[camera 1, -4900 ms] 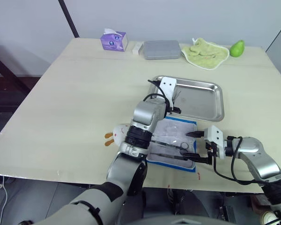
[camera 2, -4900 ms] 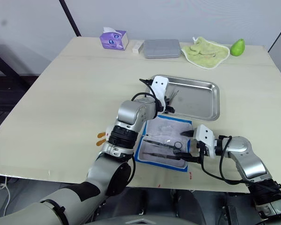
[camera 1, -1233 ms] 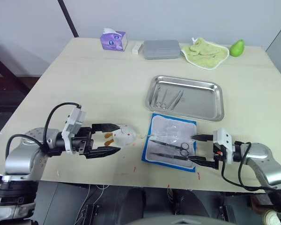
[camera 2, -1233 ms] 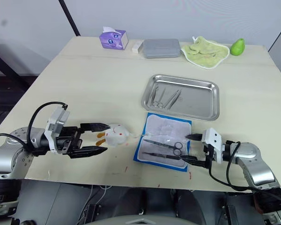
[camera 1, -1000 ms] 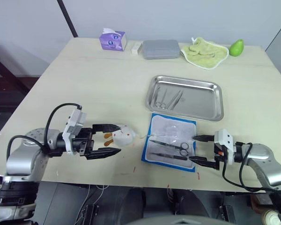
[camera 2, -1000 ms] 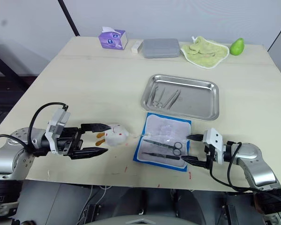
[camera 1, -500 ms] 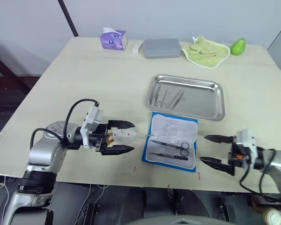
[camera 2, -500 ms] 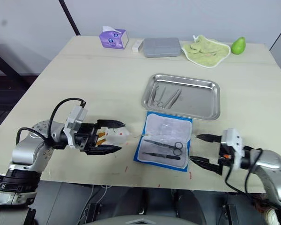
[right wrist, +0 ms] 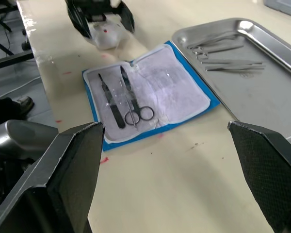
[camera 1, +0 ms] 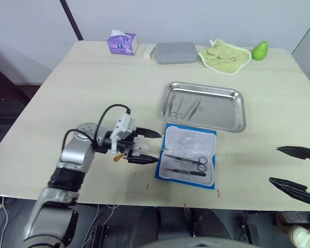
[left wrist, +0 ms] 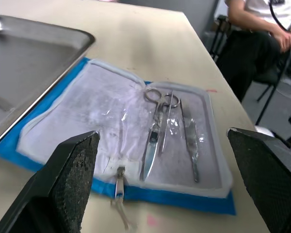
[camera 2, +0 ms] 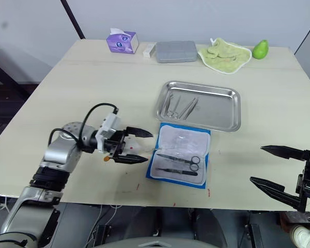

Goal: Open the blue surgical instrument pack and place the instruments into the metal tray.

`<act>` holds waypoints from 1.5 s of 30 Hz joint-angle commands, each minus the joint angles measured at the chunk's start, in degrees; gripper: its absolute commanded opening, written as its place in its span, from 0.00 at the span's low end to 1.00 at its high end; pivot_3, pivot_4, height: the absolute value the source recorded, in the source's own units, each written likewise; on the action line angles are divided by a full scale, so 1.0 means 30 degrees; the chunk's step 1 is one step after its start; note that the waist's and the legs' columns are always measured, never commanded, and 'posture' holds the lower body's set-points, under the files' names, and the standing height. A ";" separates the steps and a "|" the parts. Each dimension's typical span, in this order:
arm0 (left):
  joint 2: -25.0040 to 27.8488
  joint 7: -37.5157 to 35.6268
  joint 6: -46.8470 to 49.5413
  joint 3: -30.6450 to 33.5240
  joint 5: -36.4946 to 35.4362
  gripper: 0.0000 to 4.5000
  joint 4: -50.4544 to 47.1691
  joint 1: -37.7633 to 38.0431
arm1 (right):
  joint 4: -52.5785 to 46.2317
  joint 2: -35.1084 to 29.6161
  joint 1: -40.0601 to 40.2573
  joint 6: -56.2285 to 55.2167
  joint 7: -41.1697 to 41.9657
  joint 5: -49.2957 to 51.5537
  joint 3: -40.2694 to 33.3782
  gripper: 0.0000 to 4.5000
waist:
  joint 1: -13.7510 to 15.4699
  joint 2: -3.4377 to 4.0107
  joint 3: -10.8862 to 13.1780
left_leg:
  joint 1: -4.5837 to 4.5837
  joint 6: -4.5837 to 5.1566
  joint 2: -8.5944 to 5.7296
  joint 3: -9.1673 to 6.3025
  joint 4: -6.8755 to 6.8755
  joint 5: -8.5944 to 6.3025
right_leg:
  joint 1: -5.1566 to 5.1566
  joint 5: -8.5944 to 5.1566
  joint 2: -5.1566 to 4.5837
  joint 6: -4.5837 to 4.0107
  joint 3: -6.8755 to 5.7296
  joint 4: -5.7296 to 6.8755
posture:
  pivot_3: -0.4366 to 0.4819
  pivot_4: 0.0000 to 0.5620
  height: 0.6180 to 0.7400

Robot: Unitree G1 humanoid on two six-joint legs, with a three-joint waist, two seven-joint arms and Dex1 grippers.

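The blue surgical instrument pack [camera 1: 190,142] lies open on the table, white lining up, just in front of the metal tray [camera 1: 222,111]. Scissors [left wrist: 155,131] and a scalpel handle, two of the instruments, rest in its pockets. A few more instruments [camera 1: 183,106] lie in the tray's left part. My left gripper [camera 1: 158,148] is open at the pack's left edge, its fingers straddling a small white toy [camera 1: 139,150]. My right gripper [camera 2: 256,164] is open and empty, well to the right of the pack near the table's front edge.
Along the far edge stand a purple tissue box [camera 1: 122,42], a small white block [camera 1: 149,50], a grey flat box [camera 1: 176,52], a green cloth [camera 1: 223,56] and a green fruit [camera 1: 260,50]. A seated person [left wrist: 262,29] is by the table's front right corner.
My left gripper has moved left, up to the pack's left edge and over the white toy. My right gripper has drawn back to the right, away from the pack.
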 commanded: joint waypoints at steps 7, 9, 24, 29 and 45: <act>-0.2189 -0.0165 -0.0725 -0.1259 0.1321 0.99 0.2150 -0.2464 | -0.1370 0.0345 -0.0268 0.0218 -0.1243 -0.0067 0.0771 1.00 | 0.0074 -0.0017 0.0011 | -0.0023 0.0001 -0.0013 -0.0017 0.0012 0.0001 | -0.0004 0.0000 -0.0002 0.0003 -0.0021 0.0002 | 0.48 0.27 1.00; -0.2399 -0.0341 -0.0750 -0.1135 0.1224 0.99 0.2686 -0.2775 | -0.1428 0.0342 -0.0311 0.0217 -0.1364 -0.0103 0.0890 1.00 | 0.0046 -0.0022 0.0013 | -0.0030 0.0001 -0.0028 -0.0018 0.0014 0.0001 | -0.0004 0.0001 -0.0007 0.0008 -0.0012 -0.0002 | 0.48 0.27 1.00; 0.0129 0.2763 0.8903 0.1651 -0.5471 0.99 -0.8711 0.2723 | -0.1309 0.0321 -0.0784 -0.0065 -0.1346 -0.0703 0.2107 1.00 | -0.0293 -0.0018 0.0022 | -0.0004 -0.0001 0.0025 -0.0084 0.0009 0.0001 | -0.0002 -0.0001 -0.0011 0.0009 0.0019 0.0005 | 0.48 0.27 1.00; 0.0319 0.4932 1.0576 0.2158 -0.6967 0.99 -1.1627 0.4427 | -0.0971 0.0159 -0.1325 -0.0062 -0.1122 -0.0901 0.2542 1.00 | -0.0242 -0.0023 0.0025 | -0.0004 -0.0001 0.0025 -0.0090 0.0008 0.0001 | 0.0002 -0.0001 -0.0016 0.0009 0.0025 0.0007 | 0.48 0.27 1.00; 0.1265 0.8590 0.9425 0.0342 -0.4582 0.99 -1.4748 0.4968 | -0.0754 0.0095 -0.2258 -0.0004 -0.1137 -0.1277 0.3370 1.00 | -0.0188 -0.0023 0.0025 | 0.0021 -0.0001 0.0005 -0.0059 0.0002 0.0000 | 0.0005 -0.0002 -0.0004 0.0007 0.0142 0.0003 | 0.48 0.27 1.00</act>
